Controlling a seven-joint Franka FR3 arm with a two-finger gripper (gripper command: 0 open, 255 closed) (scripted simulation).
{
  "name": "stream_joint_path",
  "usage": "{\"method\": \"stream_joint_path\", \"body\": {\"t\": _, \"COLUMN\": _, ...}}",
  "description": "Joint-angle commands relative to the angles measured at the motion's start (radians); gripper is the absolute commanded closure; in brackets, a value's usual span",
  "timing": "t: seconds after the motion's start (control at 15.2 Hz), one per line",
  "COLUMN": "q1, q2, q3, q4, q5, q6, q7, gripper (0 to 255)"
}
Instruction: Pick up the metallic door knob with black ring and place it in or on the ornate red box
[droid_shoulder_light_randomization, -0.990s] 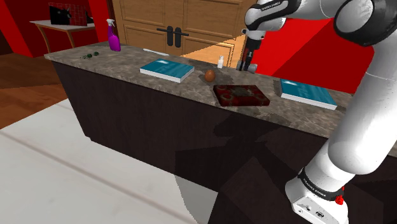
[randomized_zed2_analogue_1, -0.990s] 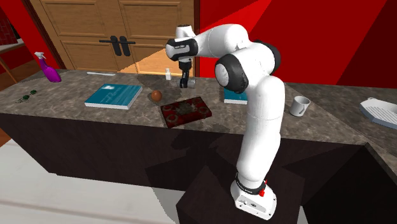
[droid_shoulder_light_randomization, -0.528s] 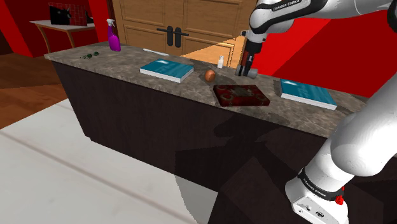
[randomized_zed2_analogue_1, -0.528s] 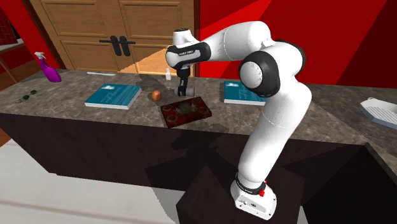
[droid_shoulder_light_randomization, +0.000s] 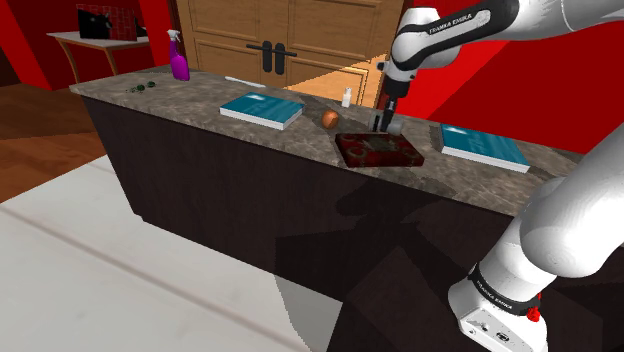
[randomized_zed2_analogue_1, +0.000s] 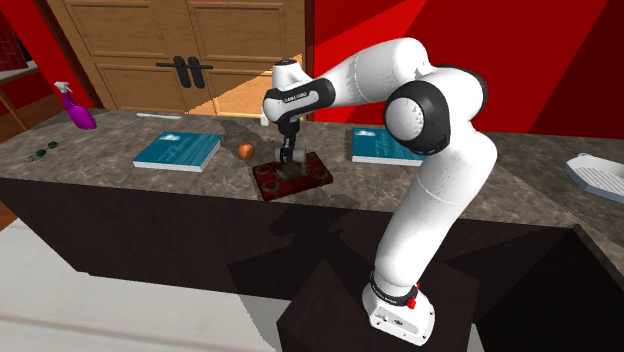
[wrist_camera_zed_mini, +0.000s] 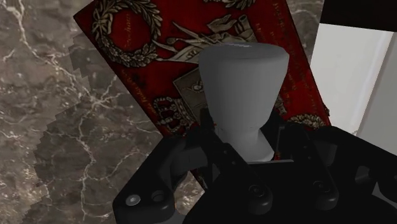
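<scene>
One gripper (wrist_camera_zed_mini: 240, 145) clamps the grey door knob (wrist_camera_zed_mini: 242, 79) above the ornate red box (wrist_camera_zed_mini: 143, 54). Dropped from here, it could bounce over the front edge of the counter (droid_shoulder_light_randomization: 160, 98).

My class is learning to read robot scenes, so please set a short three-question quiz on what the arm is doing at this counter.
1. True or false: the gripper is shut on the knob.
2. The knob is over: A a blue book; B the red box; C the purple spray bottle.
3. Fill in: in the shoulder view, the brown ball lies to the box's ___.
Key: 1 true; 2 B; 3 left.
</scene>
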Motion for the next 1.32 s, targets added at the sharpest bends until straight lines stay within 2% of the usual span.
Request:
{"method": "stream_joint_path", "body": {"t": 0.0, "q1": -0.001, "q2": 0.009, "q3": -0.002, "q4": -0.02, "q5": 0.002, "q6": 0.029, "q7": -0.002, "gripper": 255}}
{"method": "stream_joint_path", "body": {"t": 0.33, "q1": -0.001, "q2": 0.038, "q3": -0.006, "q4": -0.062, "q5": 0.011, "q6": 0.099, "q7": -0.008, "gripper": 255}}
{"method": "stream_joint_path", "body": {"t": 0.86, "q1": -0.001, "q2": 0.038, "q3": -0.007, "q4": -0.062, "q5": 0.011, "q6": 0.099, "q7": -0.008, "gripper": 255}}
{"method": "stream_joint_path", "body": {"t": 0.92, "q1": -0.001, "q2": 0.038, "q3": -0.007, "q4": -0.062, "q5": 0.011, "q6": 0.099, "q7": -0.008, "gripper": 0}}
{"method": "stream_joint_path", "body": {"t": 1.25, "q1": -0.001, "q2": 0.038, "q3": -0.007, "q4": -0.062, "q5": 0.011, "q6": 0.099, "q7": -0.008, "gripper": 0}}
